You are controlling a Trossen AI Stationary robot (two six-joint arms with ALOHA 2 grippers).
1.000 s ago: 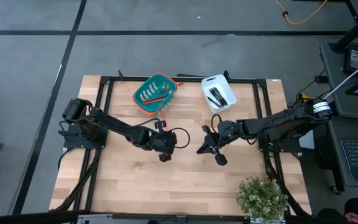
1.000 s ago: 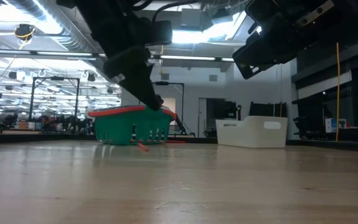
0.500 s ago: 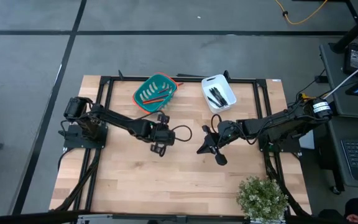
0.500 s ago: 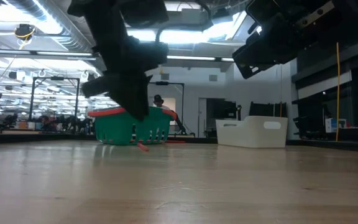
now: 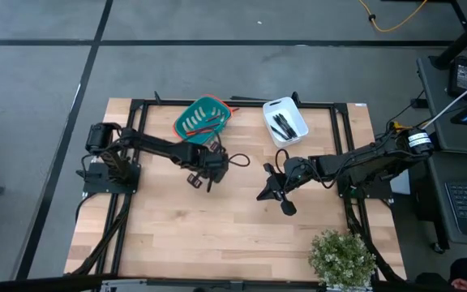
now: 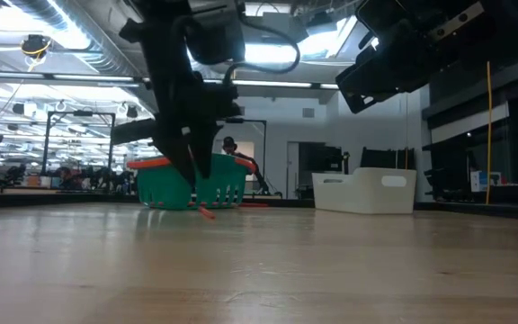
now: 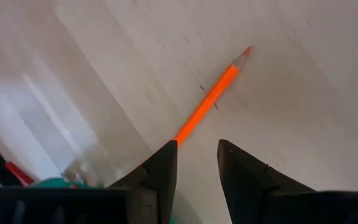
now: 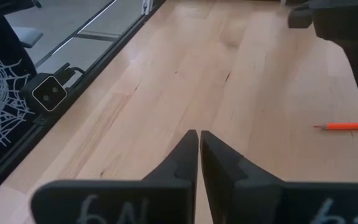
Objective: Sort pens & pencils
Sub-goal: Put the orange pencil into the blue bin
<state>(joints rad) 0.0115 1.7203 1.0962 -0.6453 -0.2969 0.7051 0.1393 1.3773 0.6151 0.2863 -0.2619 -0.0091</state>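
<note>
One orange pencil lies flat on the wooden table, just beyond my left gripper. That gripper is open and slants down above the pencil's blunt end, touching nothing. In the high view my left gripper hovers just on the near side of the teal basket, which holds more pencils. The pens lie in the white bin. My right gripper is shut and hangs above the table's middle right. The right wrist view also shows the loose pencil.
The basket and the white bin stand side by side near the far edge. A potted plant stands at the near right corner. Bare wood fills the near half. Black frame rails border the table.
My left gripper has swung toward the far edge and the teal basket, rolling about its own line as it went. Its fingers have opened. It now hangs over the orange pencil. My right arm has kept still.
</note>
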